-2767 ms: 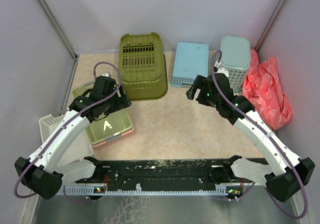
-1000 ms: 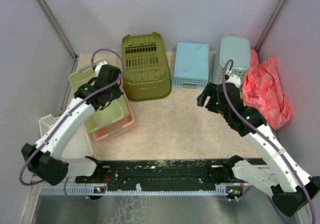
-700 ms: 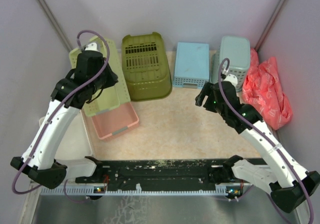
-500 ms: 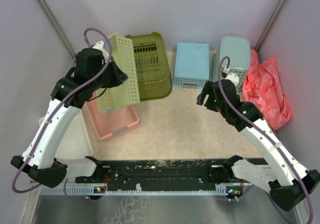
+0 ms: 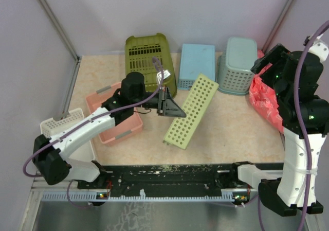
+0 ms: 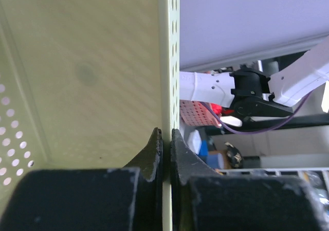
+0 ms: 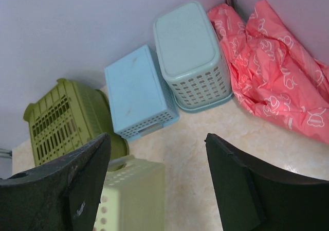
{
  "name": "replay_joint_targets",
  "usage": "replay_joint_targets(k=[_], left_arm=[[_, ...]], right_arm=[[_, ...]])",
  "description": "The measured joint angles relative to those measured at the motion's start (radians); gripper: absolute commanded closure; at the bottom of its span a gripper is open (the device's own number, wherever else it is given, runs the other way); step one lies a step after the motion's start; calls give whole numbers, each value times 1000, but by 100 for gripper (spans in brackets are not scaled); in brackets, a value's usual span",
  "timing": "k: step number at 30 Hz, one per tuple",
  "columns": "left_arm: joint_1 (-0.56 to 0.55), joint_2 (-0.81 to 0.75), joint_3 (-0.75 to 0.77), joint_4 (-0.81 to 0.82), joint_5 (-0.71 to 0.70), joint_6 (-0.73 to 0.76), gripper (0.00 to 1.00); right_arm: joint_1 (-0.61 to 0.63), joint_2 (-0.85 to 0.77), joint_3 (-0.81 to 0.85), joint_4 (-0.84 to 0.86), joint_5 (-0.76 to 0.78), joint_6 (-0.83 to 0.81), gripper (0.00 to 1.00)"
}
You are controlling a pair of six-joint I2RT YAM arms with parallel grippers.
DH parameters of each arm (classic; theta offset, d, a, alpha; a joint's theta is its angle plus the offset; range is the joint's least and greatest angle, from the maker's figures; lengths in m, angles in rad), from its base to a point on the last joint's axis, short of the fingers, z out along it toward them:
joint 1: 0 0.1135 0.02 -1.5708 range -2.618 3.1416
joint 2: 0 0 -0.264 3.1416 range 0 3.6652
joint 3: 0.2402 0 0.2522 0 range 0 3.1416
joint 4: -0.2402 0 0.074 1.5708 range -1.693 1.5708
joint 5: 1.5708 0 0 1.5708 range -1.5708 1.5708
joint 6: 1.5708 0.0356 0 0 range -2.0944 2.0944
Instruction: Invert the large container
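Far left, a white mesh basket [image 5: 57,124] sits at the edge of the table [image 5: 226,130], with a pink tray [image 5: 117,122] just beside it. The large container [image 5: 149,61] is at the back, slotted bottom facing up, behind the pink tray. My left gripper [image 6: 165,144] is right in front of its near right corner, pinched tight on the thin wall of the pale-green tray [image 5: 191,110]. That tray hangs tilted with its perforated long side toward the top camera; I can't tell if its low end touches the table. Next come a light blue box [image 5: 197,65], a teal mesh basket [image 5: 237,64] and a crumpled red bag [image 5: 267,94] far right. My right gripper [image 7: 157,187] is raised high, fingers spread wide.
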Motion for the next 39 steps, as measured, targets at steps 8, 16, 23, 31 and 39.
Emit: replay_joint_targets(k=[8, 16, 23, 31, 39], left_arm=[[-49, 294, -31, 559, 116, -351, 100], [-142, 702, 129, 979, 177, -742, 100], [-158, 805, 151, 1051, 201, -824, 94], [-60, 790, 249, 562, 188, -368, 61], [-8, 792, 409, 30, 39, 3, 12]], right_arm=[[0, 27, 128, -65, -2, -16, 27], [0, 43, 126, -109, -8, -34, 27], [0, 40, 122, -117, -8, -51, 27], [0, 27, 86, -119, -13, -73, 27], [0, 25, 45, -117, -36, -89, 27]])
